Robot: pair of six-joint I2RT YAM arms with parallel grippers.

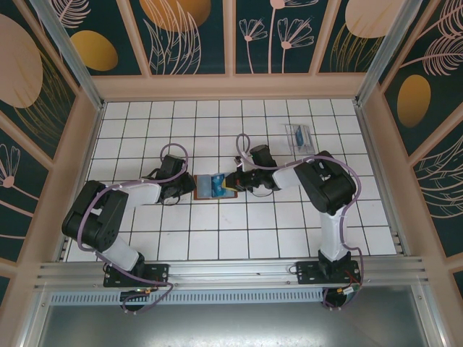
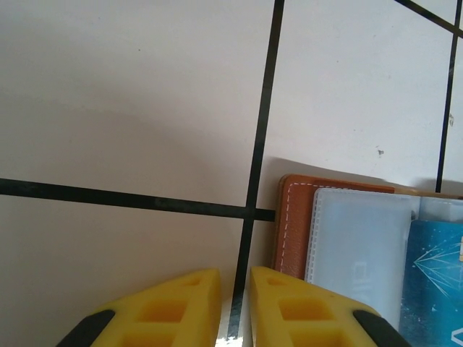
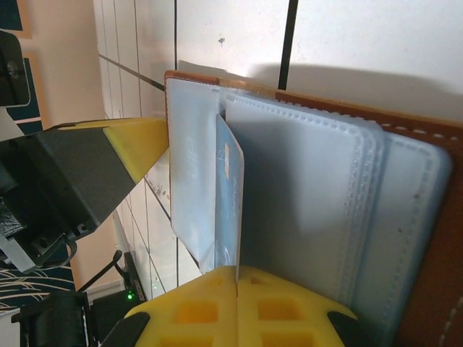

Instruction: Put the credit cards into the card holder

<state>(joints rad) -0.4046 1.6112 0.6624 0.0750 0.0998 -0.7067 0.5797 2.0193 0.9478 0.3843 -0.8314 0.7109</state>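
The card holder lies open on the white tiles, brown leather around pale clear sleeves. My right gripper is shut on a blue credit card held on edge. The card's far end sits between the sleeves at the holder's left half. From above, the right gripper meets the holder's right side. My left gripper stands narrowly open at the holder's left edge, nothing between its fingers. One yellow finger touches that edge. The blue card also shows over the sleeves.
A clear tray with a blue card in it stands on the tiles at the back right. Patterned walls and a metal frame enclose the tiled floor. Bare tiles stretch in front of the holder.
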